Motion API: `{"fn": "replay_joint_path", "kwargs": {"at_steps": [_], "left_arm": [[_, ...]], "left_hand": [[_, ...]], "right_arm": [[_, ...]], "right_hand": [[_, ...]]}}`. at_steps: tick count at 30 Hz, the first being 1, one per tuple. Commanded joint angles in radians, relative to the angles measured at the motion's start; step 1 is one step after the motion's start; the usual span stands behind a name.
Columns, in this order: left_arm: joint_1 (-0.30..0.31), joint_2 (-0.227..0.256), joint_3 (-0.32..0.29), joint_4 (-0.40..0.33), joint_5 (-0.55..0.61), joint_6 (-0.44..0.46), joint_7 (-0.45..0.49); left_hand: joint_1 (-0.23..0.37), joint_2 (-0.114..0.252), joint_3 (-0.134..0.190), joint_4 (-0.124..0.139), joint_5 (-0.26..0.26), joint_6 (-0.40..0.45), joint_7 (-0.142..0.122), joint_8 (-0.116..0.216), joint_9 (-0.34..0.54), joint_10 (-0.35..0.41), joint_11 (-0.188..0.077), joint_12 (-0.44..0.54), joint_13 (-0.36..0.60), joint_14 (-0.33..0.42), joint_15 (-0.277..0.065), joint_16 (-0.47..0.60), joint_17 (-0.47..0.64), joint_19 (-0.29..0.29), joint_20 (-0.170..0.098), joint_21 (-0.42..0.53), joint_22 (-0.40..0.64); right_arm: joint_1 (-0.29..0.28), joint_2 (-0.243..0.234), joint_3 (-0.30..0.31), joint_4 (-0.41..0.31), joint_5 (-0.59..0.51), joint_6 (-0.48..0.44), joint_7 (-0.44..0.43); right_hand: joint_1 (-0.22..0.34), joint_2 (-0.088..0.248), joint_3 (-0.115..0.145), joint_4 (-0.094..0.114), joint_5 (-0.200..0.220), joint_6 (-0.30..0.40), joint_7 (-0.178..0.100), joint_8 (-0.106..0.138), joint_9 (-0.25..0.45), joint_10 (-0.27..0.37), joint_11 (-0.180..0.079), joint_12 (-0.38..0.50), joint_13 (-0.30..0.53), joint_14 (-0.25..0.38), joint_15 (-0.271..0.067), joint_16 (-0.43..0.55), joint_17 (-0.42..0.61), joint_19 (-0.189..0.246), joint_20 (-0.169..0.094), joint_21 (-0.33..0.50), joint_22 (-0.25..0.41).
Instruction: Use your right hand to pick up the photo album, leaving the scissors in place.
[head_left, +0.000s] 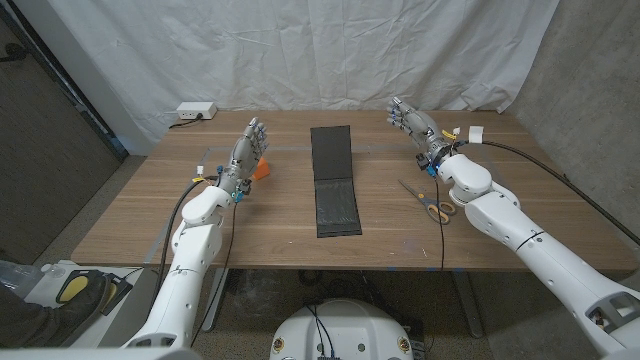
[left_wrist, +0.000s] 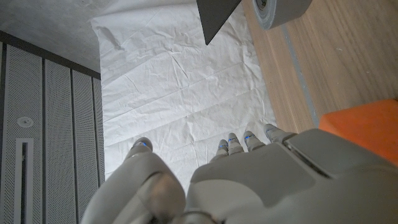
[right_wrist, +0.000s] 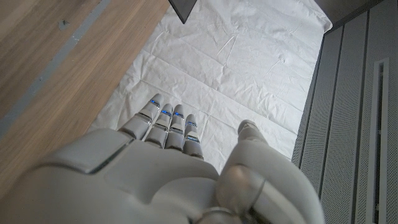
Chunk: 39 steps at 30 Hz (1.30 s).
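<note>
While the album (head_left: 335, 182) lies untouched mid-table, nothing of the task is done: the right hand (head_left: 415, 127) stands apart from it, fingers straight, holding nothing. Reach, grasp and lift remain. The scissors (head_left: 428, 200) lie just right of the album.

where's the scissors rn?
Head view: the yellow-handled scissors lie on the wooden table, right of the dark photo album, beside the right forearm.

Both hands empty, fingers extended.
Left hand (head_left: 247, 150) toward the desk's (head_left: 200, 225) far left; right hand (head_left: 415, 126) near its far right corner, fingers together.
</note>
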Motion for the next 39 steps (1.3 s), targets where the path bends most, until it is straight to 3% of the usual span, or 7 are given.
{"fn": "replay_joint_path", "kwargs": {"at_steps": [1,10,17,25,34,39], "left_arm": [[0.028,0.0,-0.004,-0.035,0.004,0.003,0.009],[0.037,-0.005,-0.004,-0.044,0.0,-0.005,0.009],[0.036,0.002,0.0,-0.048,0.006,0.011,0.008],[0.032,0.001,-0.001,-0.036,0.001,0.009,0.0],[0.03,0.007,-0.005,-0.033,0.004,0.015,0.0],[0.021,-0.017,-0.018,0.001,-0.042,-0.02,-0.033]], "left_hand": [[0.01,0.001,0.003,-0.004,0.009,0.002,0.001,0.002,0.002,0.003,0.002,0.0,0.004,-0.01,0.006,0.0,0.004,-0.046,-0.102,0.0,0.003],[0.015,0.004,0.003,-0.006,0.009,0.005,0.001,0.001,0.002,0.004,0.001,-0.001,0.004,-0.009,0.007,-0.001,0.004,-0.046,-0.101,-0.001,0.003],[0.018,0.005,0.003,-0.007,0.009,0.007,0.001,0.001,0.002,0.003,0.001,-0.002,0.004,-0.007,0.005,0.0,0.004,-0.046,-0.097,-0.001,0.003],[0.022,0.007,0.002,-0.009,0.009,0.011,0.001,0.0,0.002,0.004,0.001,-0.003,0.004,-0.006,0.006,0.0,0.004,-0.046,-0.096,-0.001,0.003],[0.025,0.008,0.001,-0.01,0.009,0.012,0.002,-0.001,0.002,0.005,0.004,-0.003,0.004,-0.006,0.006,-0.001,0.004,-0.046,-0.095,-0.001,0.003],[0.028,0.009,0.0,-0.011,0.008,0.016,0.007,0.0,0.002,0.011,0.008,-0.002,0.004,0.0,0.008,0.001,0.004,-0.045,-0.095,-0.001,0.003]], "right_arm": [[0.032,-0.032,-0.012,-0.042,-0.028,-0.048,0.012],[0.054,-0.046,-0.023,-0.054,-0.043,-0.072,0.027],[0.072,-0.052,-0.035,-0.061,-0.057,-0.1,0.031],[0.109,-0.056,-0.05,-0.056,-0.068,-0.121,0.06],[0.155,-0.053,-0.068,-0.046,-0.084,-0.141,0.089],[0.176,-0.058,-0.08,-0.057,-0.106,-0.168,0.089]], "right_hand": [[0.02,0.0,0.003,-0.012,-0.001,0.014,-0.007,0.007,0.004,0.026,-0.001,0.01,0.003,0.029,-0.006,0.013,0.004,0.02,-0.02,0.008,0.007],[0.029,-0.001,0.006,-0.021,-0.001,0.021,-0.01,0.008,0.005,0.042,-0.006,0.014,0.004,0.053,-0.011,0.018,0.006,0.039,-0.015,0.015,0.008],[0.049,-0.001,0.012,-0.037,-0.001,0.028,-0.013,0.008,0.005,0.062,-0.012,0.018,0.005,0.096,-0.014,0.027,0.008,0.079,-0.016,0.028,0.01],[0.07,-0.006,0.018,-0.053,0.0,0.042,-0.022,0.012,0.006,0.082,-0.017,0.022,0.005,0.12,-0.023,0.029,0.009,0.096,-0.018,0.033,0.012],[0.075,-0.005,0.02,-0.056,-0.001,0.052,-0.028,0.014,0.006,0.095,-0.021,0.025,0.006,0.124,-0.024,0.028,0.011,0.097,-0.019,0.033,0.013],[0.08,-0.006,0.022,-0.061,-0.002,0.053,-0.026,0.013,0.007,0.098,-0.02,0.024,0.007,0.098,-0.018,0.015,0.013,0.081,-0.014,0.025,0.013]]}}
